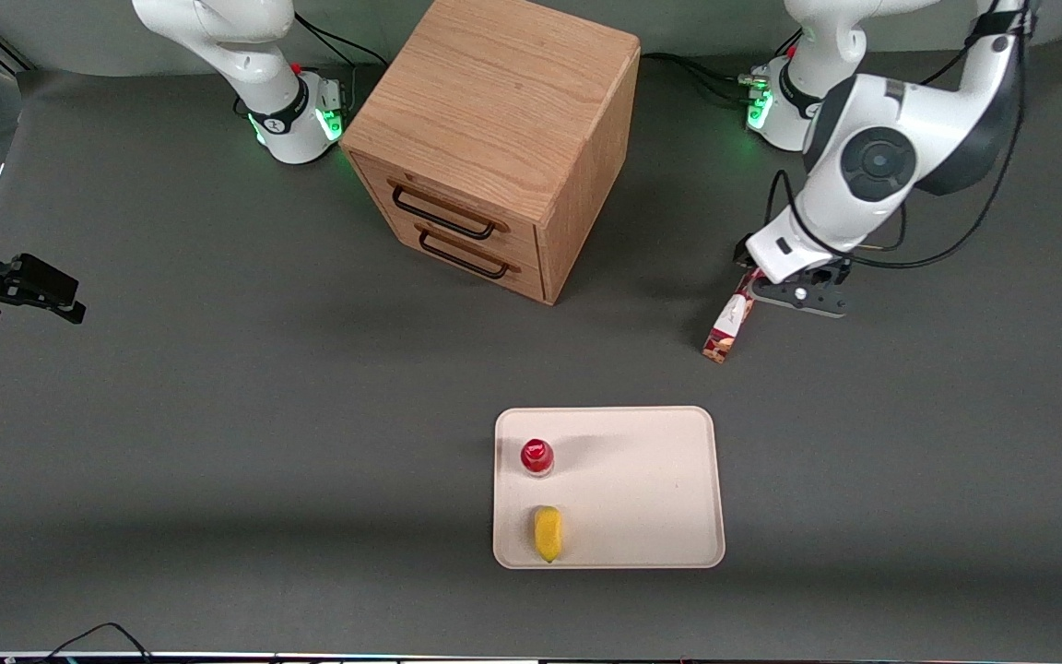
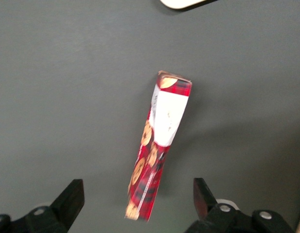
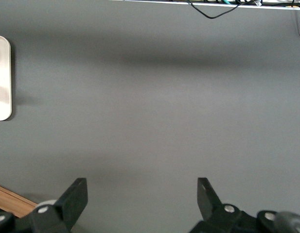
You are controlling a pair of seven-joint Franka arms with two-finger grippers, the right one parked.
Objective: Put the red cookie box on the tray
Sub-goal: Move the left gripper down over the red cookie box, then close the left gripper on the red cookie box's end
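The red cookie box (image 1: 729,325) is a long, thin, dark red carton with a white patch and cookie pictures. It lies at a slant on the grey table, farther from the front camera than the tray (image 1: 642,480). My left gripper (image 1: 760,288) hangs over the box's far end. Seen from the left wrist, the gripper (image 2: 137,187) is open, and the box (image 2: 157,145) lies in the wide gap, clear of both fingers (image 2: 72,194). A corner of the tray (image 2: 181,2) also shows there.
A small red-capped bottle (image 1: 537,456) and a yellow object (image 1: 548,532) sit on the tray along its edge toward the parked arm. A wooden drawer cabinet (image 1: 494,138) stands at the back of the table, beside the box toward the parked arm's end.
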